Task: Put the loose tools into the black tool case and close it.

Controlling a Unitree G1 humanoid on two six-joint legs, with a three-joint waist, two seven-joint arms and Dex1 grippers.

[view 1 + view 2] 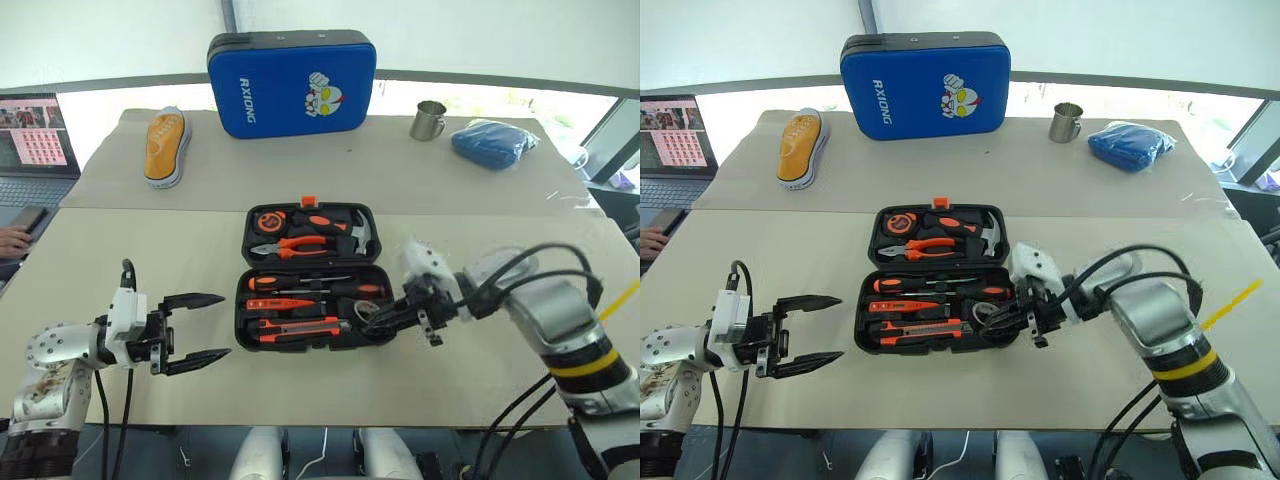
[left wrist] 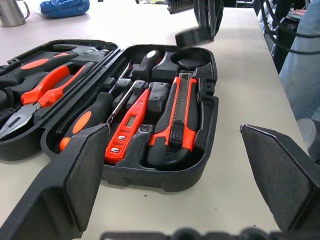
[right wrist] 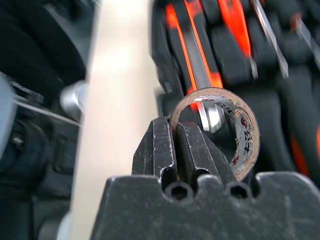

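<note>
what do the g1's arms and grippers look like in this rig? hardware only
Both arms are silver-grey metal with loose black cables running along them. The right arm carries a yellow band and a translucent wrist cover. Each wrist has a white camera block. The left gripper and right gripper each have two black, tapered fingers; the finger pads look flat and foam-like.

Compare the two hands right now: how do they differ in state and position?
The left hand is open and empty; the right hand is shut on the tape roll, pinching its wall. The left hand hovers off the left side of the black tool case, apart from it; the right hand is over the case's right end, above the round slot. Both point inward toward the case, just above the table.
</note>
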